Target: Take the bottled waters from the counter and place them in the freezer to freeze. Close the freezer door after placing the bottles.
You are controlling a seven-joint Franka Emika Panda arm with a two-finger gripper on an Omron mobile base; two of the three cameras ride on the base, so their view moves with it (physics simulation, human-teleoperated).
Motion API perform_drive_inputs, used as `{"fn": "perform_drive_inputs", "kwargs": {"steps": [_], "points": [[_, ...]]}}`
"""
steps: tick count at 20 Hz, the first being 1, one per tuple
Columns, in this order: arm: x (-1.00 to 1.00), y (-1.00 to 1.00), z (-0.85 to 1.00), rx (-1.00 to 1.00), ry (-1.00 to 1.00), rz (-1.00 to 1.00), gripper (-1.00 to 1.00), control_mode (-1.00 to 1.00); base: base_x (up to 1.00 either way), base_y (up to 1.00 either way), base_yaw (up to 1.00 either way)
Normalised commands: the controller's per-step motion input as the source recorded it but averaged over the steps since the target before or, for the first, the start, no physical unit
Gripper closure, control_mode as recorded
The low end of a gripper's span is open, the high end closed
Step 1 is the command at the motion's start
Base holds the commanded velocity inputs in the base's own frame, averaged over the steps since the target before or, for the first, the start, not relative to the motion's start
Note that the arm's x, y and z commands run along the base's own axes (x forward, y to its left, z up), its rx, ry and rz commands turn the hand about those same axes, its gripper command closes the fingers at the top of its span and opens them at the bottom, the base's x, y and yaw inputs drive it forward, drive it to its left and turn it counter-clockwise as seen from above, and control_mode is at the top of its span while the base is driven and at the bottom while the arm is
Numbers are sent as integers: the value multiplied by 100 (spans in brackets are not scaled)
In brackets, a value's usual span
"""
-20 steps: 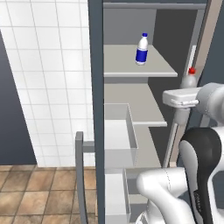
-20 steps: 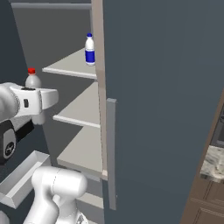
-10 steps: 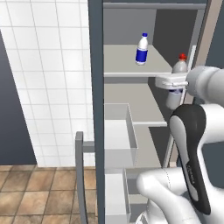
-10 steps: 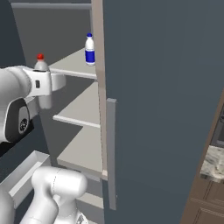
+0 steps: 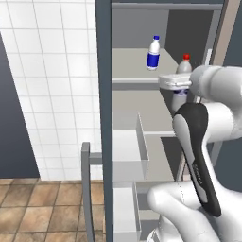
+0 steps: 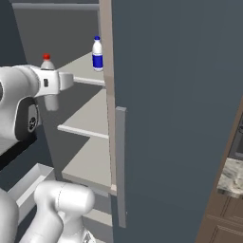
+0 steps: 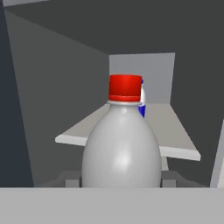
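My gripper [image 5: 181, 88] [image 6: 49, 86] [image 7: 121, 180] is shut on the red-capped bottled water [image 5: 184, 66] [image 6: 47, 61] [image 7: 122, 144], gripping its body and holding it upright. It hangs inside the open freezer [image 5: 137, 81] [image 6: 85, 128], in front of the top shelf's edge and above the middle shelf. The blue-capped bottled water [image 5: 152, 53] [image 6: 97, 54] stands on that top shelf, and in the hand view it peeks out behind the red cap [image 7: 142, 107]. The freezer door [image 5: 104, 142] stands open at the left, seen edge-on.
A white bin [image 5: 130, 142] [image 6: 28, 185] sticks out below the middle shelf. A broad slate panel with a grey bar handle [image 6: 121, 166] fills the right of the opening. A bit of the granite counter [image 6: 230, 175] shows at the lower right. White wall tiles [image 5: 47, 85] lie at the left.
My gripper has lifted the red-capped bottle and carried it further into the freezer, from middle-shelf height up to the top shelf's edge. The blue-capped bottle has not moved.
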Motion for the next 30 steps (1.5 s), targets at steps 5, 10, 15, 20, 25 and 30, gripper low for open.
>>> {"fn": "perform_drive_inputs", "kwargs": {"steps": [5,10,15,20,25,30], "points": [[35,4,0,0,-1,0,100,-100,0,0,0],[41,1,5,0,-1,0,100,-100,0,0,0],[41,6,1,-1,0,0,100,-100,0,0,0],[33,3,1,0,0,0,100,-100,0,0,0],[37,0,2,0,0,2,100,-100,0,0,0],[36,3,0,-2,0,6,100,-100,0,0,0]]}}
